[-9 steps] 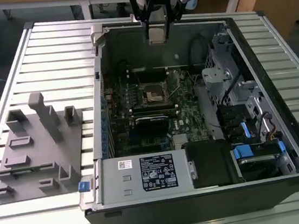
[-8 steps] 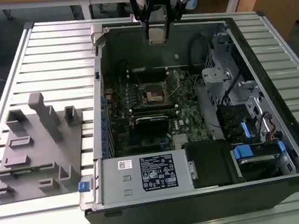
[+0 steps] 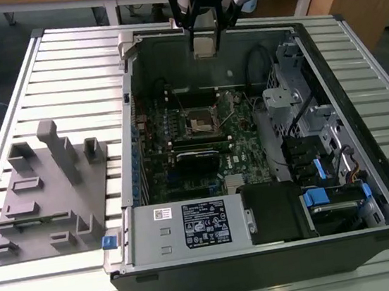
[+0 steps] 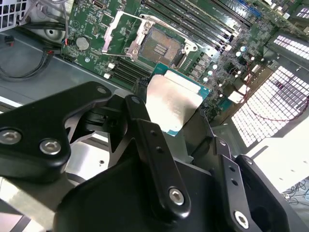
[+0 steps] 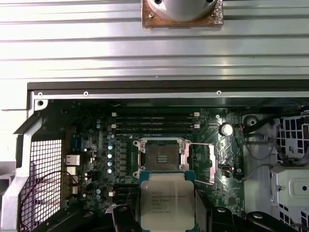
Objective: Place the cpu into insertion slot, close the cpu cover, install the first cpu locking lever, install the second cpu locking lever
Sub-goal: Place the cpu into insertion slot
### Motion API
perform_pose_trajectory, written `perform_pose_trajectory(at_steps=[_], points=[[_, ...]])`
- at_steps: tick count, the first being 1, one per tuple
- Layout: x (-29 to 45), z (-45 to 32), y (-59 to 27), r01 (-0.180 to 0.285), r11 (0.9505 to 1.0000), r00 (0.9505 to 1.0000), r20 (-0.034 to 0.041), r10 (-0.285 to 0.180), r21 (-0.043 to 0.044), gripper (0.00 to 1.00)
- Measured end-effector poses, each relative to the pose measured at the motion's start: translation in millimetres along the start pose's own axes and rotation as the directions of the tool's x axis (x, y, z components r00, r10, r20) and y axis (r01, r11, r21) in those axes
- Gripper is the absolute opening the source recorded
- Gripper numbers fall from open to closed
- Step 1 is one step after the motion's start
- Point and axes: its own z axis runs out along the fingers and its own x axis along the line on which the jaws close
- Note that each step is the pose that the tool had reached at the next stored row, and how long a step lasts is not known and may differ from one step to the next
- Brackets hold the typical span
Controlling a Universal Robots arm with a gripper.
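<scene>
My gripper (image 3: 204, 39) hangs above the back edge of the open computer case (image 3: 128, 125), shut on the cpu (image 3: 203, 46). Both wrist views show the cpu (image 4: 174, 104) (image 5: 166, 200) as a pale silver square chip, clamped by its edges between the black fingers (image 4: 145, 130). The insertion slot (image 3: 200, 119) (image 4: 157, 46) (image 5: 163, 157) lies bare on the green motherboard, well below the chip. Its dark centre is exposed. The cpu cover (image 4: 116, 29) stands swung up beside the slot. Thin wire levers (image 5: 205, 164) stand raised at the slot's side.
A grey labelled power supply box (image 3: 190, 225) fills the case's near end. A long black card (image 3: 198, 161) sits just in front of the slot. Drive cages and cables (image 3: 322, 144) crowd the exterior view's right. A grey fixture block (image 3: 44, 192) lies on the slatted table (image 3: 71, 68).
</scene>
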Motion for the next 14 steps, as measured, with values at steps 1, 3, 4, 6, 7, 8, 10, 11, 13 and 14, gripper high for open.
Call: perform_pose_trajectory(at_steps=[1,3,4,6,7,8,10,11,13,14], points=[[0.0,0.5,0.0,0.0,1.0,1.0,0.0,0.0,0.0001,0.54],[0.0,0.5,0.0,0.0,1.0,1.0,0.0,0.0,0.0,0.54],[0.0,0.5,-0.1,0.0,1.0,1.0,0.0,0.0,0.0,0.54],[0.0,0.5,-0.1,0.0,1.0,1.0,0.0,0.0,0.0,0.54],[0.0,0.5,-0.1,0.0,1.0,1.0,0.0,0.0,0.0,0.54],[0.0,0.5,-0.1,0.0,1.0,1.0,0.0,0.0,0.0,0.54],[-0.1,1.0,-0.1,0.0,1.0,1.0,0.0001,0.0,-0.0003,0.54],[0.0,1.5,-0.1,0.0,1.0,1.0,0.0001,0.0,-0.0002,0.54],[-0.1,3.3,-0.3,0.0,1.0,1.0,0.0,0.0,-0.0001,0.54],[-0.1,4.7,-0.4,0.0,1.0,1.0,0.0,0.0,0.0,0.54]])
